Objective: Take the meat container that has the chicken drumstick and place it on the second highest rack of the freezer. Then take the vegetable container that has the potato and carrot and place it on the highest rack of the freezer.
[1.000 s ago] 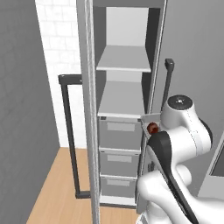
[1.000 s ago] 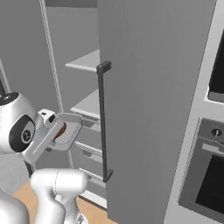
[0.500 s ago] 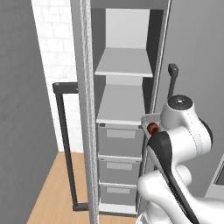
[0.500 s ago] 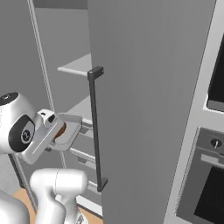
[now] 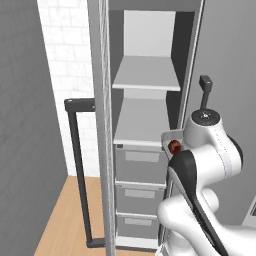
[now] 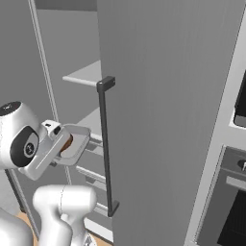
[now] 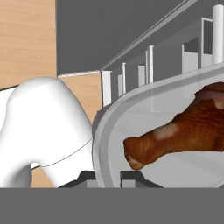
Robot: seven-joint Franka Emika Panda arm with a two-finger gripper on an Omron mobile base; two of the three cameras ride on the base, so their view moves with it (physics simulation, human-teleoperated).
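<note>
My gripper (image 7: 109,176) is shut on the rim of the meat container (image 7: 114,124), a pale grey tray holding the brown chicken drumstick (image 7: 183,133). In the right base view the container (image 6: 80,144) hangs level in front of the open freezer (image 6: 57,57), just outside the second highest rack (image 6: 92,120) and at about its height. The highest rack (image 6: 86,74) is bare. From the left base view both boards are bare, the highest rack (image 5: 146,74) above the second highest rack (image 5: 142,122), with the drumstick (image 5: 174,147) at the lower board's right front corner. The vegetable container, potato and carrot are out of view.
Three grey drawers (image 5: 141,162) sit under the shelves. The freezer door (image 6: 163,105) with its dark bar handle (image 6: 106,144) stands open close to the right of the container. Another dark bar handle (image 5: 80,170) is at left, and an oven (image 6: 230,202) at right.
The base has driven closer to the freezer, so the shelves and door look larger and shifted. The gripper still holds the container in the same pose relative to the base.
</note>
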